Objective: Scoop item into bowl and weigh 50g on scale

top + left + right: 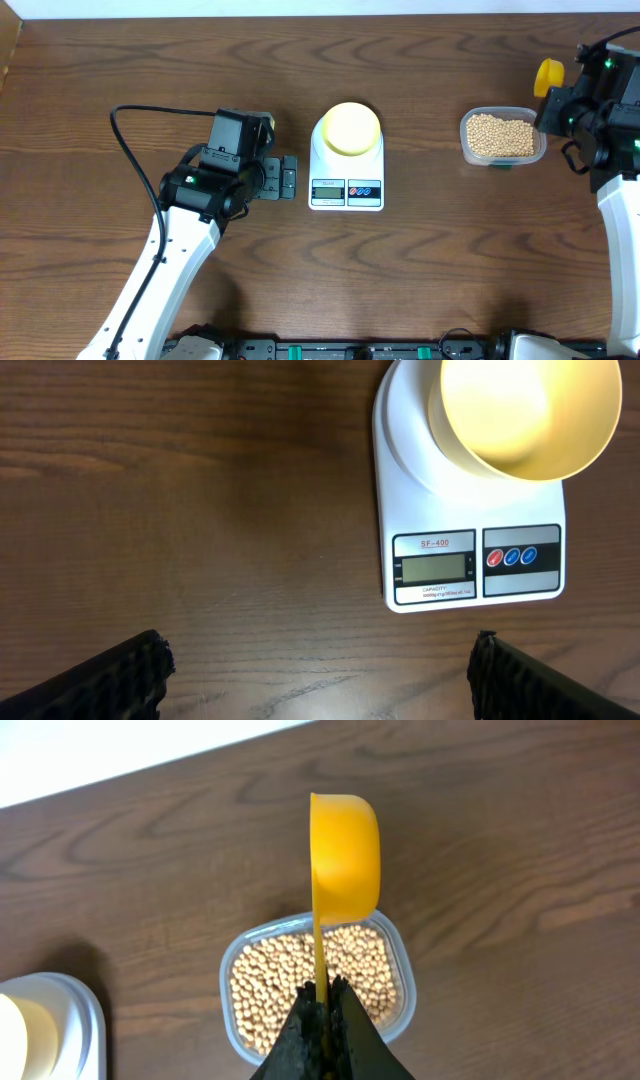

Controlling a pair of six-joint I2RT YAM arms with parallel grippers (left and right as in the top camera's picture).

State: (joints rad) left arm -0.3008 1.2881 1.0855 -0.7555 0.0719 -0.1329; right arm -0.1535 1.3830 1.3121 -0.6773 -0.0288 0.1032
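The pale yellow-cream bowl (350, 128) sits empty on the white scale (346, 186) at the table's middle. Both also show in the left wrist view, the bowl (520, 410) on the scale (470, 565). The beans (500, 135) fill a clear tub (502, 160) at the right, seen also in the right wrist view (270, 990). My right gripper (323, 1000) is shut on the handle of a bright yellow scoop (345, 855), held on edge above the tub; the scoop shows overhead (548, 75). My left gripper (288, 178) is open and empty, left of the scale.
The tub's rim (225, 1000) lies well below my right fingers. The scale's edge shows at the lower left of the right wrist view (60, 1020). The table's far edge (150, 750) runs behind the tub. Bare wood lies between my left fingers (320, 670).
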